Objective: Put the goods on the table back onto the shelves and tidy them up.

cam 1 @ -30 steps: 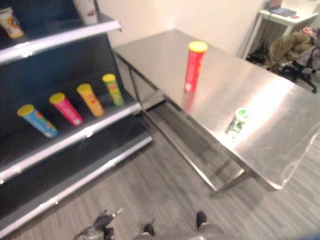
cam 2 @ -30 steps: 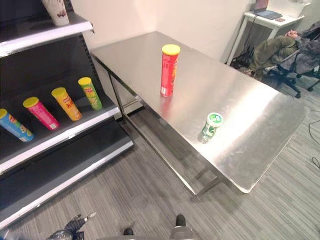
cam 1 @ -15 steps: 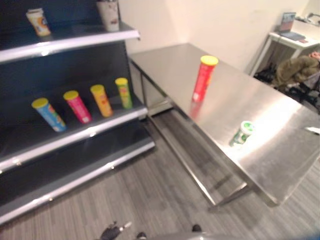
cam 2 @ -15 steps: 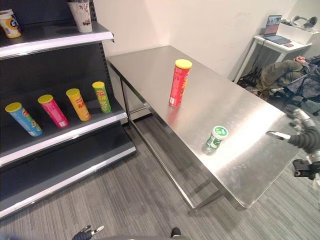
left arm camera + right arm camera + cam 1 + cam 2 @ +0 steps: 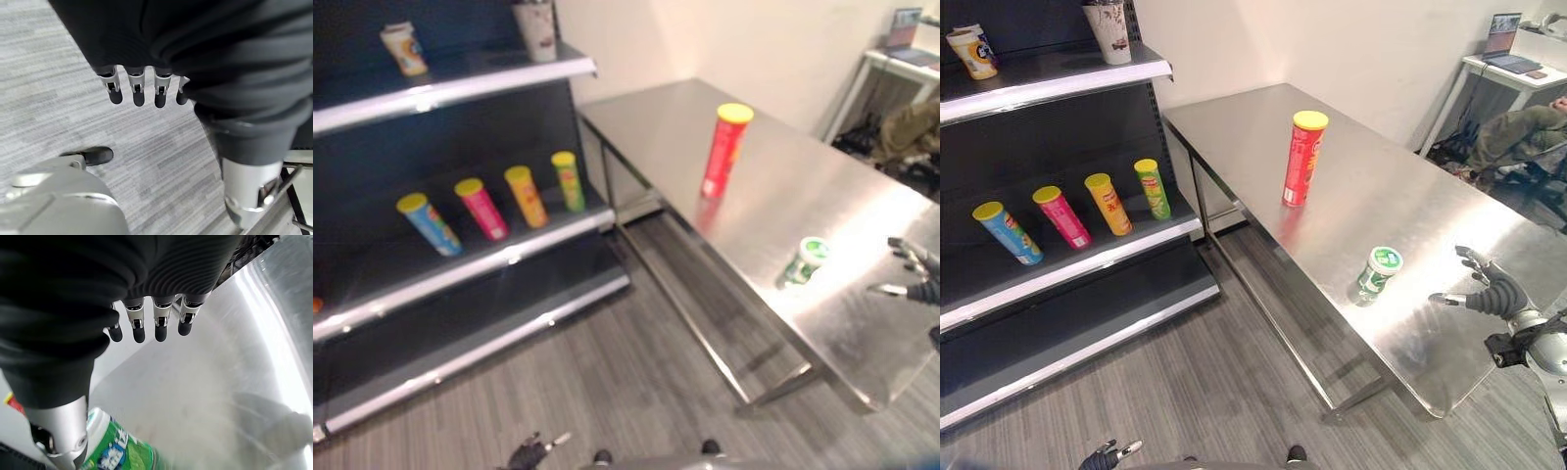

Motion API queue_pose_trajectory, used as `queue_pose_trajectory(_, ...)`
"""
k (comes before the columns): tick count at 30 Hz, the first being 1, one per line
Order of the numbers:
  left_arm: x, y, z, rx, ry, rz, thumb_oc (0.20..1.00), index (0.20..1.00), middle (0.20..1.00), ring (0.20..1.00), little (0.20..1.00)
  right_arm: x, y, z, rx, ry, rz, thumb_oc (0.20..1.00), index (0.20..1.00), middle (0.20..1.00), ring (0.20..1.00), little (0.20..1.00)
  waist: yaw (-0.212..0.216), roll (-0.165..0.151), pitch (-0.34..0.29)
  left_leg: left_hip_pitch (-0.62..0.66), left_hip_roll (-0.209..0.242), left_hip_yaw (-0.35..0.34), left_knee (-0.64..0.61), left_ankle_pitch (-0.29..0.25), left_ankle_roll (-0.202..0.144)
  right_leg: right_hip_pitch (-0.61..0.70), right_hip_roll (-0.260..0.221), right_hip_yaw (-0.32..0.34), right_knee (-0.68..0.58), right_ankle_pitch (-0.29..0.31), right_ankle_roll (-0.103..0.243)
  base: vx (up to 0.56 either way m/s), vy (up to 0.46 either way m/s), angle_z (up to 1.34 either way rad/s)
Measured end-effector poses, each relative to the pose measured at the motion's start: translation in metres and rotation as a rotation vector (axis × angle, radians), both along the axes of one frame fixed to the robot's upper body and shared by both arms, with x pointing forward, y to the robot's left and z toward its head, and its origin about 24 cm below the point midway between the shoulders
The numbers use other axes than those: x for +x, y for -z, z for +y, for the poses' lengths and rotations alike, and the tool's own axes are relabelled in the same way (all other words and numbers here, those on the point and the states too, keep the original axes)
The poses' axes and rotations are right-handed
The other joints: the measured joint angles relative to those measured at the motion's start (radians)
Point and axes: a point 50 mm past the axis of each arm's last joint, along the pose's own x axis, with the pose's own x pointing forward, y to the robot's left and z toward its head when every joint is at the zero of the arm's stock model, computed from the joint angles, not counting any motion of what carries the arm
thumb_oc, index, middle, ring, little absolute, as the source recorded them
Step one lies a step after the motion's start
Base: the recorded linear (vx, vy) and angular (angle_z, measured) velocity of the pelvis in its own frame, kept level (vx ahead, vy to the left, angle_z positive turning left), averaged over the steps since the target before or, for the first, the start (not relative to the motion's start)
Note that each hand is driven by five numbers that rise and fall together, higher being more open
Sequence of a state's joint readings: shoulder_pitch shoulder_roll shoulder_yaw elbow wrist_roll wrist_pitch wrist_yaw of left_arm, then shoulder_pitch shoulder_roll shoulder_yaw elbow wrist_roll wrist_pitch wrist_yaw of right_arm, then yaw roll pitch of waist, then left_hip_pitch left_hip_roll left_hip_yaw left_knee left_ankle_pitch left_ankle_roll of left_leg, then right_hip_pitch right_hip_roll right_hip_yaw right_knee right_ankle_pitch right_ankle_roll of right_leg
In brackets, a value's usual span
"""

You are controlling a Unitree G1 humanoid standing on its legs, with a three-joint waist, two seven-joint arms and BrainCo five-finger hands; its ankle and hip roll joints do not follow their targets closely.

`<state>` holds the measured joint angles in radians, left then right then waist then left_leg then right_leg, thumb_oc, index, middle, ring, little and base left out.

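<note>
left hand (image 5: 142, 93) hangs low over the grey floor (image 5: 58, 63) with its fingers straight and relaxed, holding nothing. on the shelves (image 5: 1058, 259) four tubes already stand in a row: blue tube (image 5: 1007, 233), pink tube (image 5: 1061, 216), orange tube (image 5: 1108, 203) and green tube (image 5: 1153, 188); two cups (image 5: 1108, 29) stand on the upper shelf. two goods are left on the steel table (image 5: 1234, 127): the tall red tube (image 5: 1301, 158) with a yellow lid stands upright, and nearer the front edge is the small green can (image 5: 1376, 275). right hand (image 5: 1491, 292) hovers over the table just beside the green can, fingers spread, gripping nothing. so the task looks about half done. the printing on the labels is too small to read.
</note>
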<state>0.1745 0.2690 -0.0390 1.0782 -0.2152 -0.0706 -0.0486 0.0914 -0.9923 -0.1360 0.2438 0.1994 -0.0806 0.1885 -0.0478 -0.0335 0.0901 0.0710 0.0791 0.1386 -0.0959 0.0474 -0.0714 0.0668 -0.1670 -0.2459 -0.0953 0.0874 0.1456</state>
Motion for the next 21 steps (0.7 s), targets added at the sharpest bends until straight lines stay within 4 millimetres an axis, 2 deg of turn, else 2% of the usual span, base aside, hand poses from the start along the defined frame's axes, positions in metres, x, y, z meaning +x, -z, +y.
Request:
queue_pose_trajectory(2,0.002,0.000,0.000,0.004,0.001,-0.007,1.000,1.000,1.000,1.000,1.000,0.002,0.006,0.001,-0.019,0.001,0.022,1.000,1.000,1.000,1.000,1.000,0.002,0.005,0.003,-0.001,-0.001,-0.017,0.000,0.001,0.000,0.008,0.000,-0.015,0.000,-0.005,0.002,0.01,-0.017,0.21)
queue_pose_trajectory(7,-0.004,0.000,0.000,0.006,-0.005,0.007,1.000,1.000,1.000,1.000,1.000,0.008,0.004,0.004,-0.031,-0.008,0.009,1.000,1.000,1.000,1.000,1.000,0.025,0.011,0.010,-0.004,0.000,-0.027,0.000,0.001,-0.002,0.013,0.000,-0.035,0.000,-0.013,0.003,0.01,-0.015,0.10)
queue_pose_trajectory(17,-0.001,-0.001,0.000,0.011,-0.005,-0.009,1.000,1.000,1.000,1.000,1.000,0.021,0.005,0.011,0.000,0.001,-0.029,1.000,1.000,1.000,1.000,1.000,0.059,-0.006,0.052,-0.018,-0.003,-0.073,0.000,0.007,0.002,0.029,0.000,-0.076,0.001,-0.017,-0.005,0.01,-0.013,0.14)
queue_pose_trajectory(18,-0.001,-0.001,0.000,0.012,-0.006,-0.008,1.000,1.000,1.000,1.000,1.000,0.028,0.006,0.016,-0.001,-0.023,-0.025,0.884,0.884,0.884,0.884,0.884,0.058,-0.011,0.056,-0.016,-0.003,-0.075,0.000,0.007,0.002,0.032,0.000,-0.078,0.001,-0.017,-0.006,0.01,-0.009,0.07)
queue_pose_trajectory(19,0.003,-0.002,0.000,0.012,-0.002,-0.022,1.000,1.000,1.000,1.000,1.000,0.031,0.008,0.021,-0.002,-0.042,-0.015,0.282,0.282,0.282,0.282,0.282,0.057,-0.016,0.058,-0.016,-0.003,-0.076,0.001,0.007,0.002,0.033,0.000,-0.083,0.001,-0.018,-0.007,0.00,-0.007,0.10)
queue_pose_trajectory(20,0.004,-0.002,0.000,0.012,-0.001,-0.026,1.000,1.000,1.000,1.000,1.000,0.031,0.010,0.023,-0.002,-0.052,-0.005,0.200,0.200,0.200,0.200,0.200,0.059,-0.018,0.058,-0.018,-0.003,-0.079,0.001,0.008,0.001,0.033,-0.001,-0.088,0.001,-0.018,-0.007,0.00,-0.013,0.13)
queue_pose_trajectory(21,0.004,-0.002,0.000,0.012,-0.002,-0.027,1.000,1.000,1.000,1.000,1.000,0.031,0.009,0.023,-0.001,-0.056,-0.004,0.200,0.200,0.200,0.200,0.200,0.060,-0.018,0.058,-0.018,-0.004,-0.082,0.001,0.008,0.001,0.034,-0.001,-0.092,0.001,-0.018,-0.007,0.00,-0.012,0.09)
